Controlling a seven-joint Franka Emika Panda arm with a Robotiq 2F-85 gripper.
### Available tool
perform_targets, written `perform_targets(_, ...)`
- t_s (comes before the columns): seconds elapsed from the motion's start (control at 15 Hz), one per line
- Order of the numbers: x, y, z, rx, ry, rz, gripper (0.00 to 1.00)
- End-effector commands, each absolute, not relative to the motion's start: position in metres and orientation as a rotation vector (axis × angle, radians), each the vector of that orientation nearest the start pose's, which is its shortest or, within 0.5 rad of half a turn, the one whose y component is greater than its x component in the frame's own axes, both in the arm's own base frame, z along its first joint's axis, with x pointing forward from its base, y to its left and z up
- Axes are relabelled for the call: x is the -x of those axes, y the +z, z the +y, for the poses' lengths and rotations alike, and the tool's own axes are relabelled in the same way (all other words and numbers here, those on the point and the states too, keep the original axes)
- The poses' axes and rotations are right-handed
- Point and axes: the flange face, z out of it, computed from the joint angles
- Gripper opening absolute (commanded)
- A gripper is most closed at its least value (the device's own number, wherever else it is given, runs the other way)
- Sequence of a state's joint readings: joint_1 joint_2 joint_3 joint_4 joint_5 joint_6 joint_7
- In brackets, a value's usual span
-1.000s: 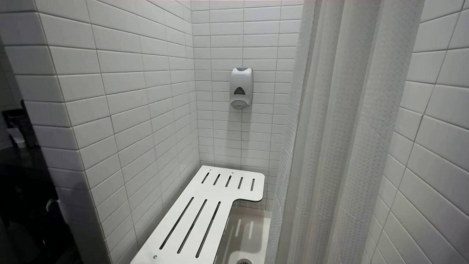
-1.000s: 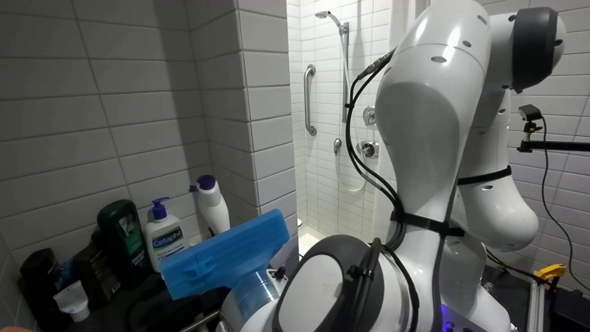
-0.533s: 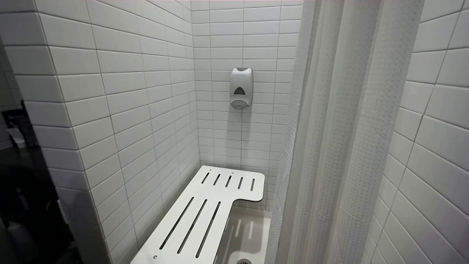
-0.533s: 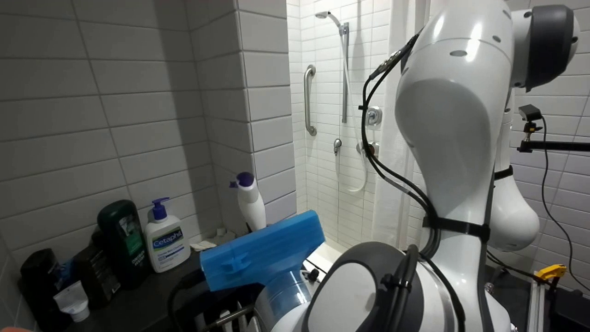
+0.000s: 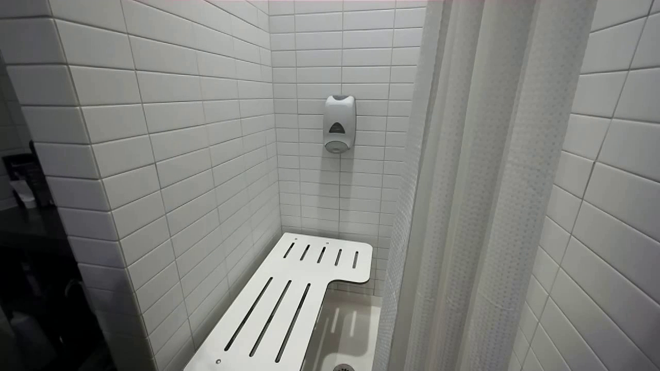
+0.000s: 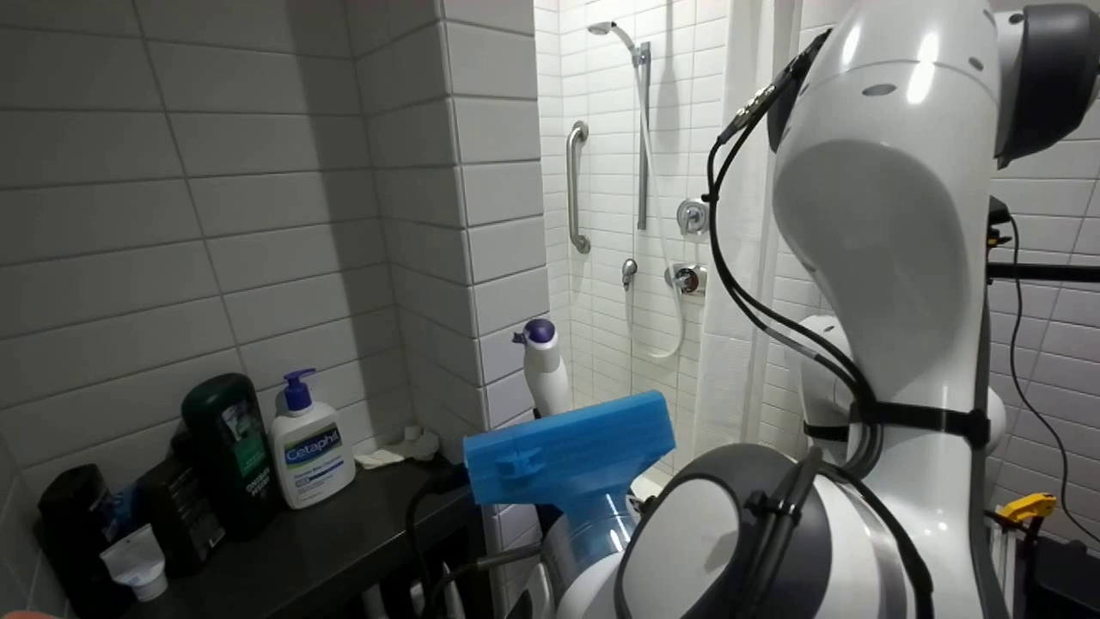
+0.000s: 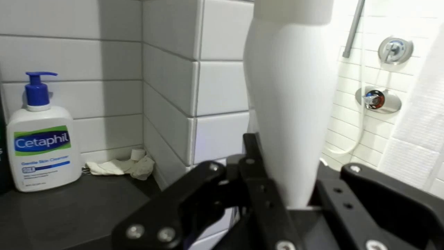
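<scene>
I've got this white bottle [image 7: 291, 80] gripped, purple top [image 6: 540, 330] leaning toward 11 o'clock in an exterior view, spout [image 6: 519, 338] at 9.

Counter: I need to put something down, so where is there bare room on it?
In an exterior view, the counter has a bare patch bordered by the Cetaphil, the crumpled white thing and its front edge. On the Cetaphil's other side, the green bottle, dark containers and tube crowd together.

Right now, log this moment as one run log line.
gripper: shut on purple-capped bottle | pump bottle: upright on counter | dispenser: on shower wall | curtain: hanging
</scene>
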State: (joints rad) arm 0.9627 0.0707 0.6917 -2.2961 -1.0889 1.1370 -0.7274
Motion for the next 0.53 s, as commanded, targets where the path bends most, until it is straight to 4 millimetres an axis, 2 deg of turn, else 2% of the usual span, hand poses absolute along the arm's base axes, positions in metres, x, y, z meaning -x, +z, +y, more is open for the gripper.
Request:
perform_targets(0.0,-0.074,0.361,0.390,-0.478,-0.516,1.576,0.05)
perform_targets(0.47,-0.058,0.353,0.342,-0.620,-0.604,1.570,0.05)
